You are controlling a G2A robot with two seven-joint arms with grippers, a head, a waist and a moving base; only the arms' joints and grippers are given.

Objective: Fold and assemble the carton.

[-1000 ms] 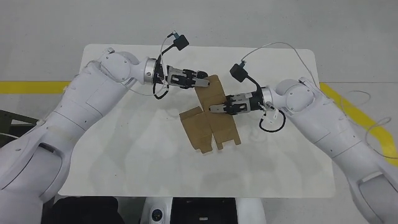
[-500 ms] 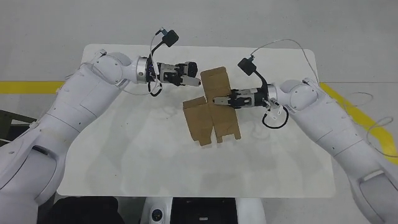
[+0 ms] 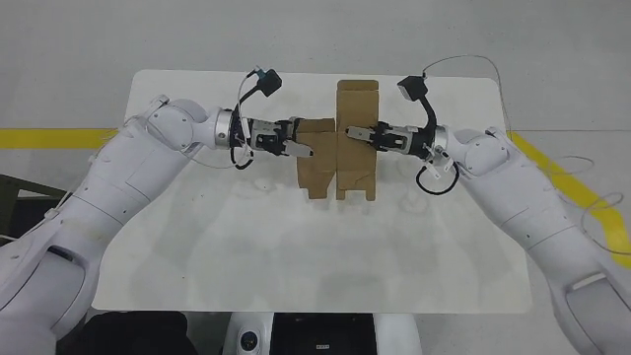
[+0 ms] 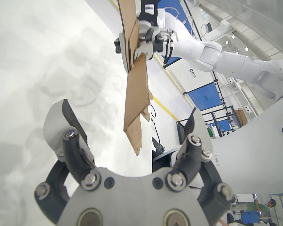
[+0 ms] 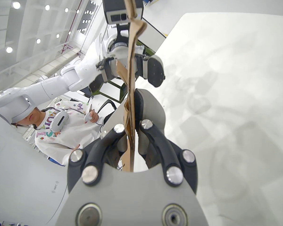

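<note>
**Flat carton hangs between two arms, one side gripped, the other waiting**

Top view: The carton (image 3: pixel 355 158), a flattened brown sheet not yet formed into a box, hangs over the middle of the white table (image 3: pixel 197 256) with its broad face turned up. Its long axis runs away from the robot, across the line joining the two arms. The right gripper (image 3: pixel 350 134) meets the taller panel from one side. The left gripper (image 3: pixel 299 144) sits at the outer edge of the shorter panel on the opposite side. Nothing else lies near the carton.

Left wrist view: The left gripper (image 4: pixel 129 109) is spread wide and holds nothing. The carton (image 4: pixel 136 90) comes at it edge-on, its near corner reaching into the gap between the fingers without touching either. Farther off, the right gripper (image 4: pixel 132 48) is clamped on the far part of the sheet, with the table (image 4: pixel 37 48) off to one side.

Right wrist view: The right gripper (image 5: pixel 132 109) is closed tight on the carton (image 5: pixel 132 55), which runs straight out from between its fingers. Beyond it the left gripper (image 5: pixel 128 71) straddles the far edge with room on both sides. The table (image 5: pixel 226 71) lies well apart from the sheet.

The next move likely turns on the left gripper closing on the edge already lined up within its gap. Nothing stands in the way.
</note>
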